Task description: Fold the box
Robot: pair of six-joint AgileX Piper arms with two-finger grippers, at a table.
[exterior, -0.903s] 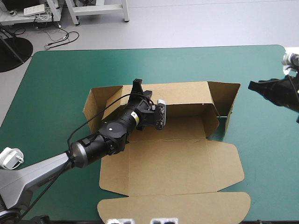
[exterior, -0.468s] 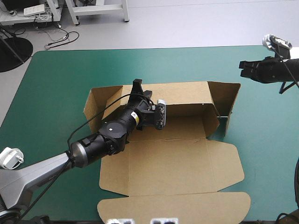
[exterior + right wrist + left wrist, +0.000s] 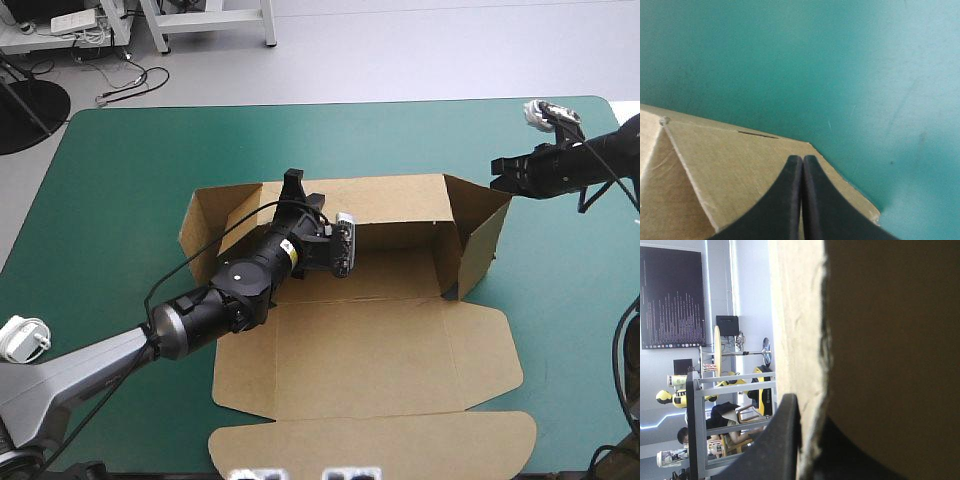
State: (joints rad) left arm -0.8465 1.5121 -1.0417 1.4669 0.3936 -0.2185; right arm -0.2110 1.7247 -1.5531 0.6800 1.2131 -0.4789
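The box [image 3: 380, 350] lies mid-table [image 3: 120, 180], lid flat toward the near edge, rear wall and both end flaps upright. The left gripper [image 3: 293, 180] sits astride the rear wall's top edge, left of centre. The right gripper [image 3: 497, 172] hangs at the right flap's outer upper corner, seemingly touching it.

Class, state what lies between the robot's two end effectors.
Only the brown box: its raised back wall and right side flap span the stretch from the left end effector to the right end effector, seen in the high view.
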